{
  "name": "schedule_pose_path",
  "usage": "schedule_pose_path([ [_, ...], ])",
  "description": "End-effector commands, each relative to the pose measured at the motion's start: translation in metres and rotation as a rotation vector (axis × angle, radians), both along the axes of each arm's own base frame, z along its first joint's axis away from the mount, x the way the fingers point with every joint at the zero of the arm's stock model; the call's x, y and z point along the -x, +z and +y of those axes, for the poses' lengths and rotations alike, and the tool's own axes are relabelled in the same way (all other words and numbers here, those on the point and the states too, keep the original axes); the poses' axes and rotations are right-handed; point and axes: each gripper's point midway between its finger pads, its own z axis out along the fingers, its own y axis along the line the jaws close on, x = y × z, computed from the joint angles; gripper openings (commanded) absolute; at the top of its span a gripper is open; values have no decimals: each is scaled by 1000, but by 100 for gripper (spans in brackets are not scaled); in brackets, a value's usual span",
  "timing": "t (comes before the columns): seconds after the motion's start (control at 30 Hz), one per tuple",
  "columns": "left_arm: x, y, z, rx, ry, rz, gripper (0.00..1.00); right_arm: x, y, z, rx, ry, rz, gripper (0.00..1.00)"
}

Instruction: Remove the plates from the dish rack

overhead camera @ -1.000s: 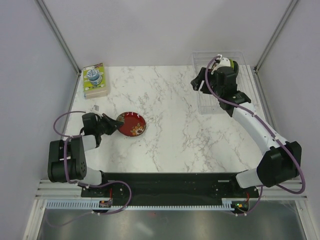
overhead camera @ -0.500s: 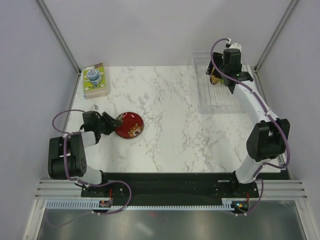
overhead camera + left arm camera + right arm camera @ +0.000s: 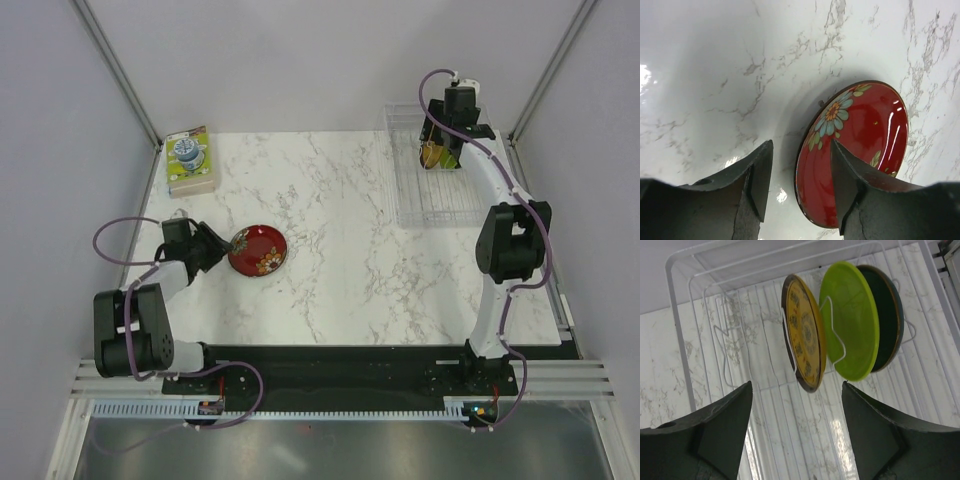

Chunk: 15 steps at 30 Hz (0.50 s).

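Observation:
The red flowered plate [image 3: 257, 250] [image 3: 860, 145] lies on the marble at the left. My left gripper [image 3: 216, 244] [image 3: 801, 145] stands open astride its near rim, one finger over the plate, the other beside it. Three plates stand on edge in the clear dish rack [image 3: 440, 200] [image 3: 680, 350]: a yellow-gold one with a dark pattern [image 3: 805, 337], a lime green one [image 3: 852, 322] and a dark teal one [image 3: 890, 315]. My right gripper [image 3: 445, 150] [image 3: 796, 385] hangs open just above the rack, in front of the yellow-gold plate and not touching it.
A flat box with a blue-white picture [image 3: 190, 160] lies at the back left corner. The rack sits against the back right corner, close to the frame post [image 3: 545, 80].
My left gripper has opened and let go of the red plate, which now lies on the table. My right arm has swung to the rack's far end, over the standing plates.

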Motion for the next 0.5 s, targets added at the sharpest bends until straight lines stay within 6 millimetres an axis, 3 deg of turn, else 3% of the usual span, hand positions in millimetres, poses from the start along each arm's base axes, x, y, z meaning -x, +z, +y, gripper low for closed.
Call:
schedule_pose_path([
  [0.0,-5,34,25,-121,84,-67,56,-28,1,-15,65,-21,-20,78],
  [0.17,-13,73,15,-81,51,-186,56,-52,-23,-24,141,-31,-7,73],
  [0.23,-16,84,10,-63,32,-213,56,-60,-20,-30,165,-47,-25,70],
  [0.3,-19,92,6,-57,14,-235,56,-66,-33,-31,186,-39,-11,64],
  [0.47,-22,96,5,-52,7,-244,56,-73,-45,-34,220,-39,4,30],
])
